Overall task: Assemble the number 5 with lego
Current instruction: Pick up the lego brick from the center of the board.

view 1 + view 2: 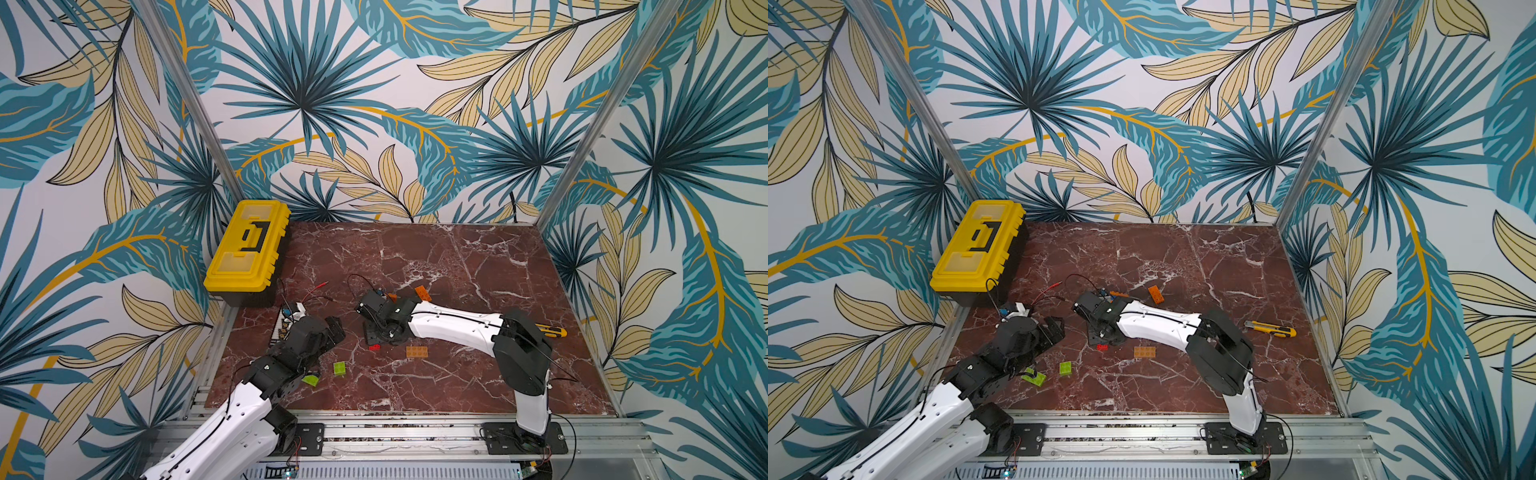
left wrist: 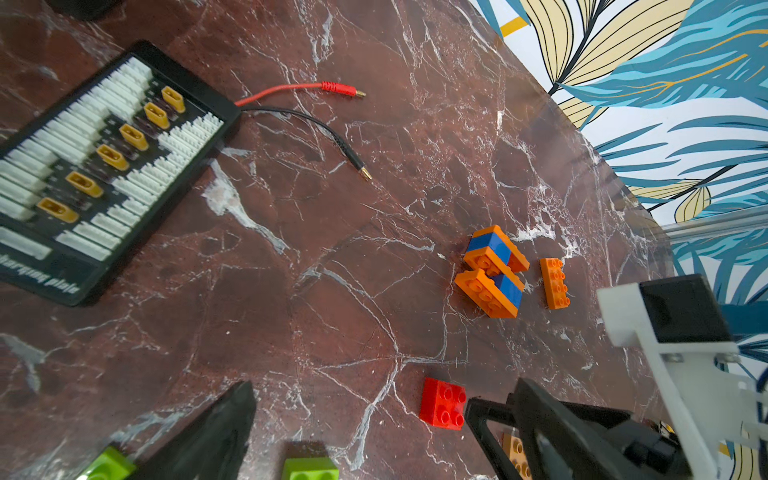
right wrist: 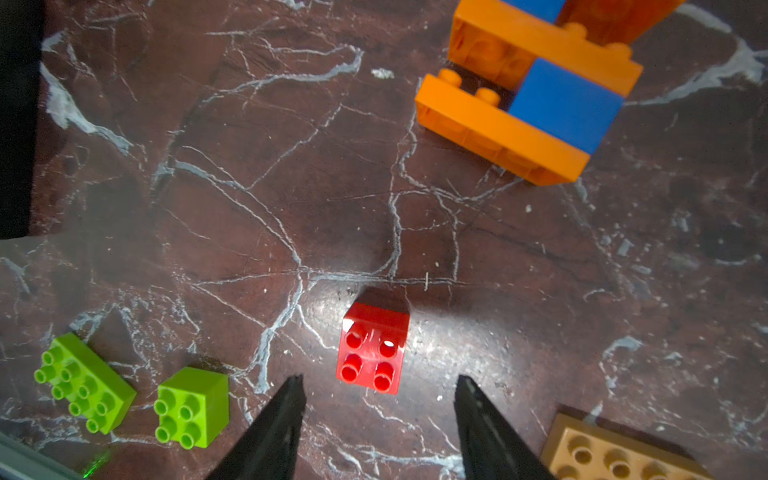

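**One red brick dead ahead of the right fingers**

Right gripper: jaws part-open, nothing between them. The small red two-by-two plastic brick lies straight ahead, centred on the gap. The fingertips flank its near edge with no visible contact. The brick is square, so there is no long axis to align with.

In both top views the red brick shows just below frame centre, at the lower edge of the right gripper.

Left gripper, lower left of frame: spread wide, empty, near a lime green brick. The right arm is clearly nearer.

The orange-and-blue partial stack lies beyond the red brick, apart from it.

Judgement: short advance, then close. Risk: a fingertip nudges the brick askew.
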